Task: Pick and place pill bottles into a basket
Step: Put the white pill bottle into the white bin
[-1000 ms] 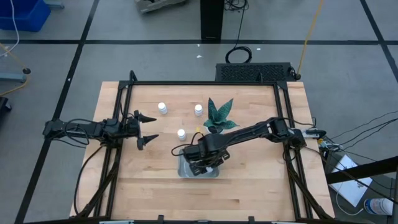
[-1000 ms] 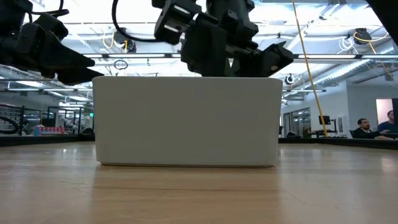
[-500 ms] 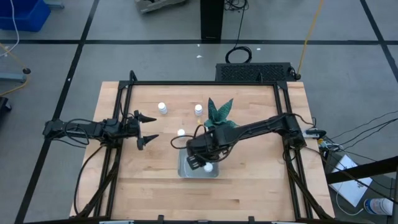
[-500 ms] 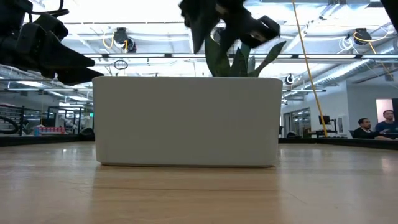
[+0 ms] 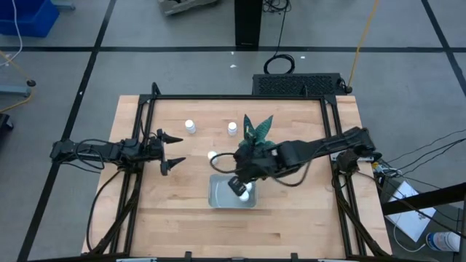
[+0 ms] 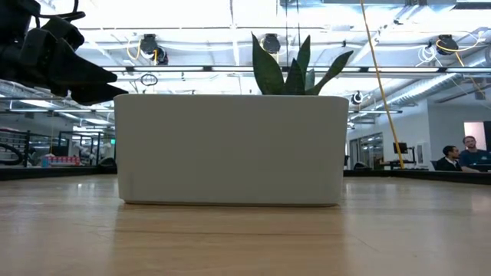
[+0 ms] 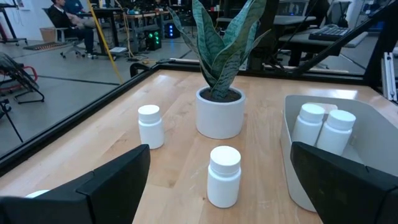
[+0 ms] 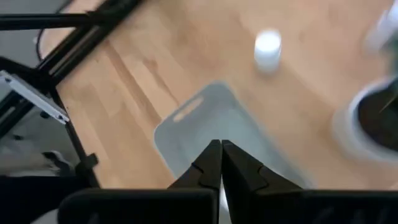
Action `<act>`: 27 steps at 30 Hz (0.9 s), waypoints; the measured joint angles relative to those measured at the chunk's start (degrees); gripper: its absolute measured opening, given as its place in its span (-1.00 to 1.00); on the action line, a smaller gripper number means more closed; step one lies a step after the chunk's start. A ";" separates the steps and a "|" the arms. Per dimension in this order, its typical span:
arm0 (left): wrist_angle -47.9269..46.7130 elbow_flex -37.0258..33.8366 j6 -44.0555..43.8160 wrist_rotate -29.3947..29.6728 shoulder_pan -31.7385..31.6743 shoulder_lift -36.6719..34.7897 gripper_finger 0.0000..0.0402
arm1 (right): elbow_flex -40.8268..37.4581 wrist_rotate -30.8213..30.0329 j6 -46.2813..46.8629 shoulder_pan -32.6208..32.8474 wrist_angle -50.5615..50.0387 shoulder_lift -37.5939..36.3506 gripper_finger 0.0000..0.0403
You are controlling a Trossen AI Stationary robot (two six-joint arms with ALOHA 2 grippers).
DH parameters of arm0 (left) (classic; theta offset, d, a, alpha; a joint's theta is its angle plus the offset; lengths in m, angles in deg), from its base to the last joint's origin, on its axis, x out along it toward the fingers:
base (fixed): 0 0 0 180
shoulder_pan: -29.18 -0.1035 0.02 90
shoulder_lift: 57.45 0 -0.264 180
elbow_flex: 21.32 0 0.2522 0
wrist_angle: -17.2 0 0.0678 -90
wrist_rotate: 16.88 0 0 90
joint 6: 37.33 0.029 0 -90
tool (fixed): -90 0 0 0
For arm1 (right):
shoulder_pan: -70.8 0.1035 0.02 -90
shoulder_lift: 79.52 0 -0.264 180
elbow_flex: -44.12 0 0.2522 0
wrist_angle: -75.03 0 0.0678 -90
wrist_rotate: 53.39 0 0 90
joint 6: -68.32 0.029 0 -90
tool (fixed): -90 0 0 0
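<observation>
The light grey-blue basket [image 5: 220,196] sits at the table's middle, toward the near edge. Two white pill bottles [image 7: 310,123] [image 7: 337,130] stand upright inside it. Three more bottles [image 5: 190,126] [image 5: 232,128] [image 5: 212,156] stand on the wood beyond it, around the potted plant [image 5: 255,135]. My right gripper [image 5: 238,183] hovers high over the basket's right part, shut and empty, slanting down; its wrist view shows the shut fingers [image 8: 221,163] above the basket [image 8: 205,127]. My left gripper [image 5: 182,149] waits open at the table's left, level, facing the bottles.
The plant's white pot [image 7: 219,112] stands just beyond the basket, its leaves [image 6: 295,69] rising above the basket wall [image 6: 230,149]. A black frame rail [image 5: 240,97] runs round the table. Bare wood lies near the front edge.
My right gripper has risen out of the basket, swung a little toward the table's far side and rolled its wrist; it has left the low view upward. A bottle that it covered now shows standing in the basket.
</observation>
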 joint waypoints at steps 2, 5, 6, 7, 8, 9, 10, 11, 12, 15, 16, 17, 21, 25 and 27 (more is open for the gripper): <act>-0.02 0.00 0.00 0.01 0.00 0.00 0.97 | -1.55 -1.71 -5.50 0.01 1.93 -2.76 -1.00; -0.02 0.00 0.00 0.00 -0.01 -0.01 0.97 | -8.06 -1.79 -14.29 -0.04 12.49 -8.76 -1.00; -0.02 0.00 0.01 0.02 0.00 0.00 0.97 | -11.58 -1.55 -17.16 -0.04 17.18 -11.34 -1.00; -0.02 0.00 0.00 0.00 -0.01 0.01 0.97 | -15.70 -1.42 -19.84 -0.02 22.29 -14.18 -1.00; -0.02 0.00 0.02 0.00 -0.01 -0.01 0.97 | -20.14 -1.13 -21.88 -0.02 27.18 -17.06 -1.00; -0.01 0.00 0.00 0.00 -0.01 -0.01 0.97 | -24.86 0.04 -23.40 -0.08 31.85 -20.12 -1.00; -0.02 0.00 0.00 0.00 0.00 -0.01 0.97 | -29.99 1.25 -25.03 -0.19 36.05 -23.45 -1.00; -0.02 0.00 0.00 0.00 -0.01 0.01 0.97 | -35.00 2.25 -26.34 -0.36 40.09 -26.80 -1.00; -0.01 0.00 0.00 0.00 -0.01 0.01 0.97 | -39.93 3.28 -27.49 -0.44 43.60 -30.19 -1.00; 0.00 0.00 0.01 0.00 0.01 0.01 0.97 | -53.65 4.80 -29.42 -0.46 53.35 -40.55 -1.00; 0.00 0.00 0.00 0.00 0.01 -0.01 0.97 | -57.71 4.64 -29.19 -0.36 55.42 -43.92 -1.00; -0.02 0.00 0.00 0.00 -0.01 -0.01 0.97 | -61.94 4.51 -28.49 -0.21 57.51 -47.18 -1.00; -0.01 0.00 0.00 0.00 -0.01 -0.01 0.97 | -75.91 3.43 -27.02 -0.22 62.84 -58.15 -1.00; -0.02 0.00 0.00 0.00 -0.01 -0.01 0.97 | -84.65 3.05 -29.65 -0.03 67.32 -67.14 -1.00; -0.01 0.00 0.00 0.00 -0.01 0.00 0.97 | -87.22 3.04 -31.46 -0.02 67.26 -70.91 -1.00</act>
